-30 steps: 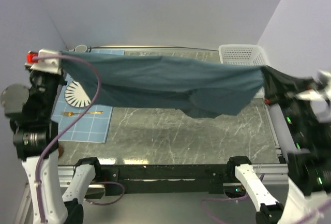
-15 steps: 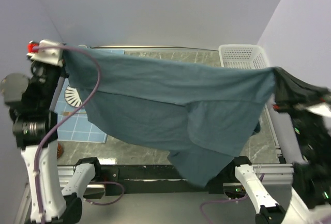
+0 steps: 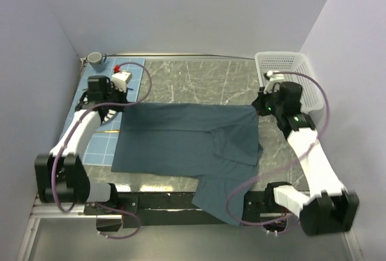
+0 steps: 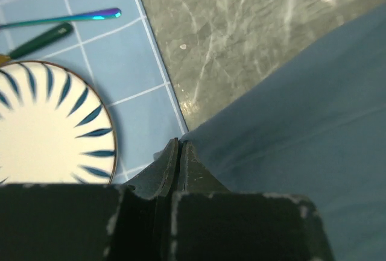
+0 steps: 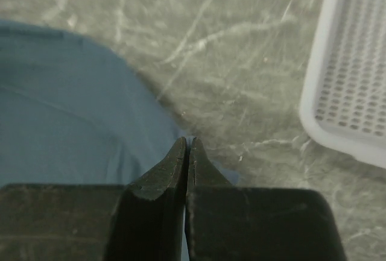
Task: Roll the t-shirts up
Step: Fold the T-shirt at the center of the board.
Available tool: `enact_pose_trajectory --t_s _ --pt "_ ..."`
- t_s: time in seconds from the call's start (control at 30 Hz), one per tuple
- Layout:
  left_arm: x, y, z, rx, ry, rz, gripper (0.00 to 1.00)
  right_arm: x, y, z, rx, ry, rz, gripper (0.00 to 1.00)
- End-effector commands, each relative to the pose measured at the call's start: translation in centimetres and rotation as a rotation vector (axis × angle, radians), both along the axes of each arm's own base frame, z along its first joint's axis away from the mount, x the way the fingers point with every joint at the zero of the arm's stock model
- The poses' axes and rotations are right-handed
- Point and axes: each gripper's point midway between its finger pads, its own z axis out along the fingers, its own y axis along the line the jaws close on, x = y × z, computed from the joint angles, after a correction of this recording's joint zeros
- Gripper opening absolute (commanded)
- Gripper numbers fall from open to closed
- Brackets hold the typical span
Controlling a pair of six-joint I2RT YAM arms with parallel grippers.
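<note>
The dark slate-blue t-shirt (image 3: 181, 137) is held spread out above the marble table, its lower part hanging over the near edge. My left gripper (image 3: 120, 109) is shut on the shirt's far left corner, and in the left wrist view (image 4: 180, 143) the cloth (image 4: 301, 128) runs out from between the closed jaws. My right gripper (image 3: 258, 108) is shut on the far right corner. In the right wrist view (image 5: 187, 141) the jaws are pressed together with the shirt edge (image 5: 60, 104) pinched in them.
A light blue checked placemat (image 3: 96, 146) at the left holds a striped plate (image 4: 48, 128) and cutlery (image 4: 60, 18). A grey mug (image 3: 96, 61) stands at the far left corner. A white perforated basket (image 3: 283, 65) sits at the far right.
Both arms have come down from high up and are still lowering the hanging shirt toward the table. Both grippers still hold its far corners.
</note>
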Motion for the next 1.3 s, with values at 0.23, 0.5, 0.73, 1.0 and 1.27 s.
enact_pose_trajectory --t_s 0.23,0.5,0.73,1.0,1.27 --pt "11.7 2.2 -3.7 0.089 0.028 0.104 0.01 14.1 -0.9 -4.5 -0.111 0.055 -0.031 0.0" --pt "16.3 1.5 -6.6 0.113 0.052 0.103 0.01 21.0 -2.8 -8.3 -0.225 0.15 -0.096 0.0" --pt "19.8 1.1 -6.7 0.13 0.012 0.139 0.01 24.3 -5.0 -9.5 -0.331 0.16 -0.165 0.0" --pt "22.4 1.0 -7.9 0.158 -0.014 0.177 0.01 27.9 -6.7 -10.1 -0.399 0.154 -0.259 0.0" --pt "25.0 1.6 -8.6 0.195 -0.053 0.224 0.01 29.4 -7.5 -11.6 -0.461 0.143 -0.268 0.0"
